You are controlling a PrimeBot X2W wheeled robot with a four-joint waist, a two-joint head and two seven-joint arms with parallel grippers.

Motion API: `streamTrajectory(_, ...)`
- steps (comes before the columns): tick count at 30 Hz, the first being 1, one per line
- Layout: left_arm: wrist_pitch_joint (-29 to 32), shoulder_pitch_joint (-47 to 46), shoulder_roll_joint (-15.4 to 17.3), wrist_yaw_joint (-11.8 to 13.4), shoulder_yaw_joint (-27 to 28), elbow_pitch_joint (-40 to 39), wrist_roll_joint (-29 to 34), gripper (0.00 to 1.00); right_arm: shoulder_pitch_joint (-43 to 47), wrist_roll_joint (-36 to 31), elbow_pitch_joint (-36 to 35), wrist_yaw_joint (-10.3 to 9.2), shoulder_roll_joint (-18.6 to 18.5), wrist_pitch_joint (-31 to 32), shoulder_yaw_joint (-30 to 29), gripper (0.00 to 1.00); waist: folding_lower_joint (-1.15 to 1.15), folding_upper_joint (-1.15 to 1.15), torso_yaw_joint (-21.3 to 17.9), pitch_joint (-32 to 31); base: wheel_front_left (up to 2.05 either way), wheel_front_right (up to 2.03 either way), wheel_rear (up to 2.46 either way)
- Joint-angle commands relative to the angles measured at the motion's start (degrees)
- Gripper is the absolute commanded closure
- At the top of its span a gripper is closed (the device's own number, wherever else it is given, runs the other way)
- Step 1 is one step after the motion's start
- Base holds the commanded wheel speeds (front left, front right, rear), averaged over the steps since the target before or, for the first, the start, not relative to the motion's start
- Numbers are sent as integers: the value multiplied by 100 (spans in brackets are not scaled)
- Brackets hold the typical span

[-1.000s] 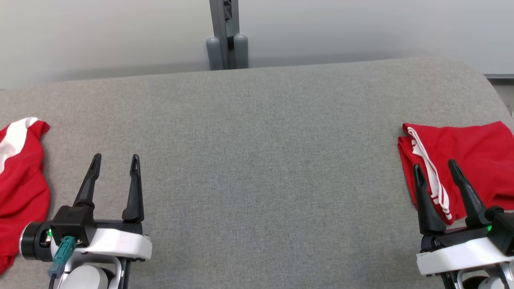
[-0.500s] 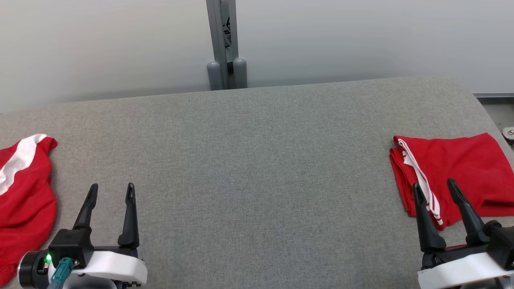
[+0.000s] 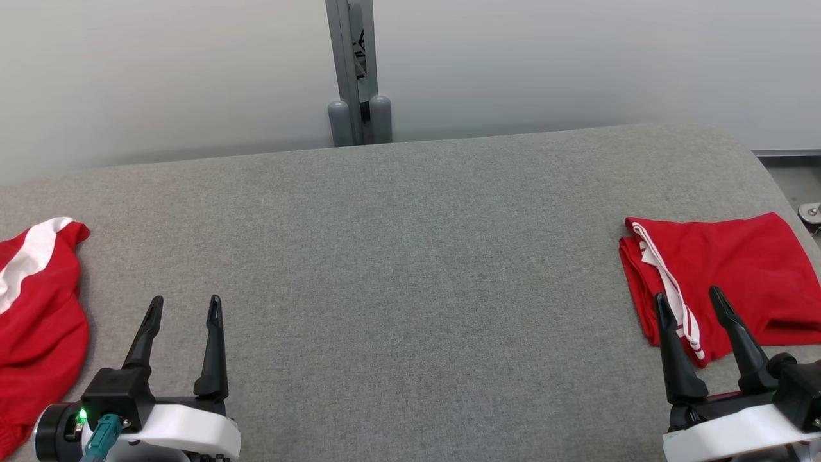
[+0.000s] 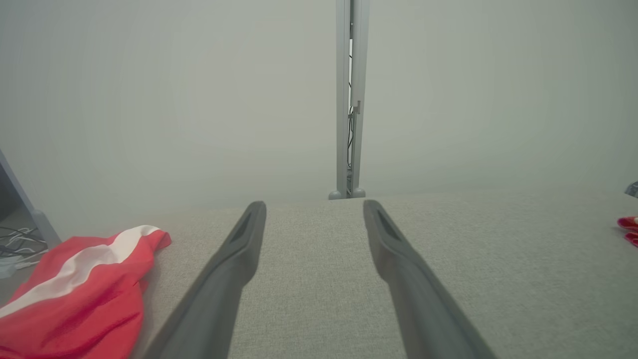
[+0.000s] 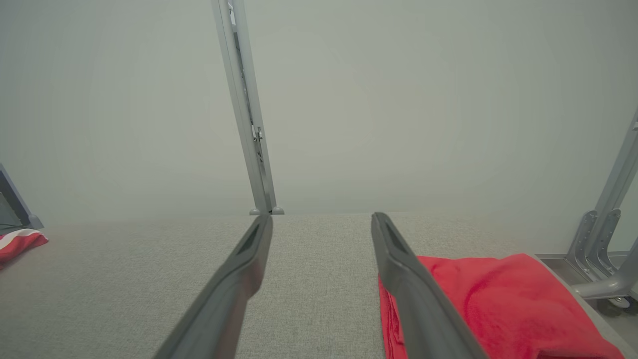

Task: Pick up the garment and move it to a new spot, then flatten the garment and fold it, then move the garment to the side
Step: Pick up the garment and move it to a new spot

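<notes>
A crumpled red garment with a white stripe lies at the table's left edge, also seen in the left wrist view. A folded red garment with white stripes lies flat at the right edge. My left gripper hovers open over bare table, right of the crumpled garment, with nothing between its fingers. My right gripper is open too, its tips over the folded garment's near left part; its right finger overlaps the cloth in the right wrist view.
The grey fabric table stretches wide between the two garments. A grey metal post stands behind its far edge against a pale wall. A metal frame foot sits past the table's right end, and cables lie off the left end.
The whole head picture has slid downward, so the camera has tilted up. Both grippers stay open and both garments lie as before.
</notes>
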Motion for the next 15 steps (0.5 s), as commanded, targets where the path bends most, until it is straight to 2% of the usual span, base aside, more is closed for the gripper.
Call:
streamTrajectory(1,-1,31,53,43,9,-33,-15,0,29,17,19,2,-5,-24,-6,0,0,0,1,2,0,0,0)
streamTrajectory(15,-32,-46,55,92,0,-116,-47,0,47,84,78,2,-2,-81,-39,0,0,0,-1,77,0,0,0)
